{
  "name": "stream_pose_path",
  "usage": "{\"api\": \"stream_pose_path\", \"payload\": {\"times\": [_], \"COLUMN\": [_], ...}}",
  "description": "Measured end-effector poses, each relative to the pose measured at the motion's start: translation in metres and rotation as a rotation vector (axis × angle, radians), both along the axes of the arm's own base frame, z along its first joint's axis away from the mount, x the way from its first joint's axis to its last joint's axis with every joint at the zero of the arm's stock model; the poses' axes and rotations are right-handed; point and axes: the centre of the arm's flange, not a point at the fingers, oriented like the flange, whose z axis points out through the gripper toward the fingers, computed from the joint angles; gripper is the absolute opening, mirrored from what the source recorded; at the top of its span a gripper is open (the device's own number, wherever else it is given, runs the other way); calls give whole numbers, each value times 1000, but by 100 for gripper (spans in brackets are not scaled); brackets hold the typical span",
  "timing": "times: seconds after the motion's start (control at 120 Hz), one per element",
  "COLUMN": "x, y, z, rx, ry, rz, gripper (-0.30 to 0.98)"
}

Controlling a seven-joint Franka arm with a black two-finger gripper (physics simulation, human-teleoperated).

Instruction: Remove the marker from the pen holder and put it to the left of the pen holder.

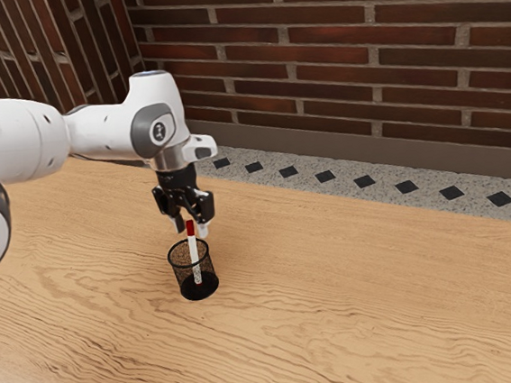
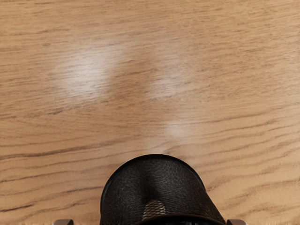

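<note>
Exterior view: I see a reddish-brown brick wall with grey mortar, cornering toward the exterior view's left | plain brown baseboard along its foot | speckled grey floor, row of dark diamonds | light wooden table, wavy grain | wrist view: pale glare on its wood

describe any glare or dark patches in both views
Wrist view: soft whitish glare on the table, with the pen holder dark inside; exterior view: pale sheen on the wood toward the lower left corner, and a dim brick wall behind the brighter tabletop.
</note>
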Motion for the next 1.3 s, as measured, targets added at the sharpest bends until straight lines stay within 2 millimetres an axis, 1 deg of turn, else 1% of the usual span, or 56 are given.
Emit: {"api": "stream_pose_path", "payload": {"times": [0.167, 0.5, 0.533, 0.558, 0.6, 0.683, 0.775, 1.008, 1.3], "x": [-7, -7, -6, -6, -5, -4, -3, -2, -2], "y": [1, 0, 1, 1, 1, 0, -1, -1, -8], "z": [-2, -7, -8, -9, -9, -8, -6, -6, -5], "rx": [-3, 1, 2, 3, 5, 8, 7, 9, 3], "ry": [9, 12, 11, 10, 7, 0, -8, -12, -11], "rz": [-10, -24, -25, -25, -27, -30, -33, -35, -35], "gripper": [38, 19, 21, 24, 25, 22, 16, 7, 1]}}
